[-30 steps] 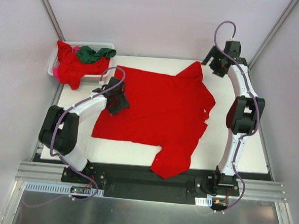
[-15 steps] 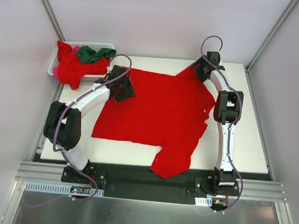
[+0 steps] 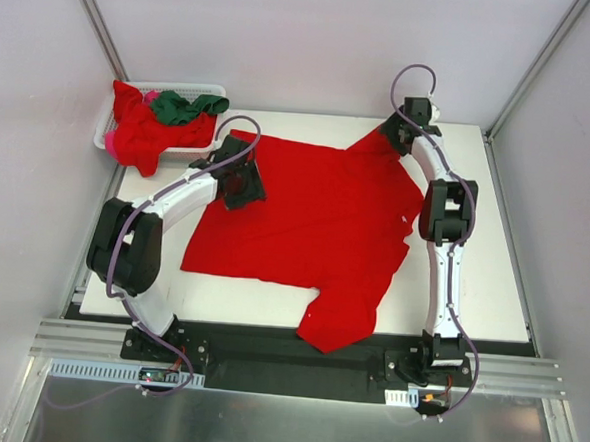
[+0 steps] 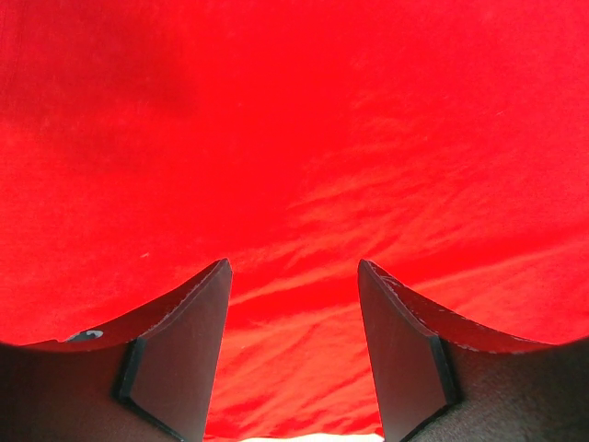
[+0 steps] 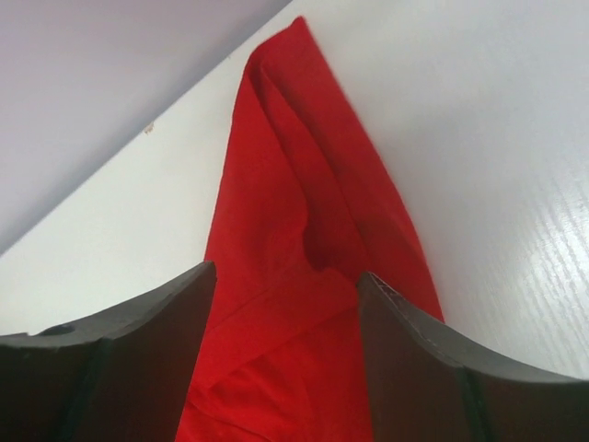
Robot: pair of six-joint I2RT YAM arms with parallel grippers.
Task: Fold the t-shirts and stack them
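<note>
A large red t-shirt (image 3: 315,217) lies spread flat on the white table (image 3: 472,282), with one sleeve hanging over the near edge. My left gripper (image 3: 239,181) hovers low over its far-left part; in the left wrist view its jaws (image 4: 293,269) stand open above smooth red cloth (image 4: 304,138). My right gripper (image 3: 396,135) is at the far-right sleeve. In the right wrist view its open jaws (image 5: 285,272) straddle the folded sleeve (image 5: 304,184), which points toward the table's back edge. Another red t-shirt (image 3: 140,136) and a dark green one (image 3: 187,105) are heaped in the basket.
A white lattice basket (image 3: 183,88) sits at the far left corner, on the table. Grey enclosure walls (image 3: 316,42) close in the back and sides. Bare white table (image 5: 479,138) shows to the right of the sleeve, and the wall (image 5: 92,74) stands just behind it.
My right arm came down to the shirt's sleeve, its jaws narrowing. My left gripper moved along the shirt's left side toward the far edge.
</note>
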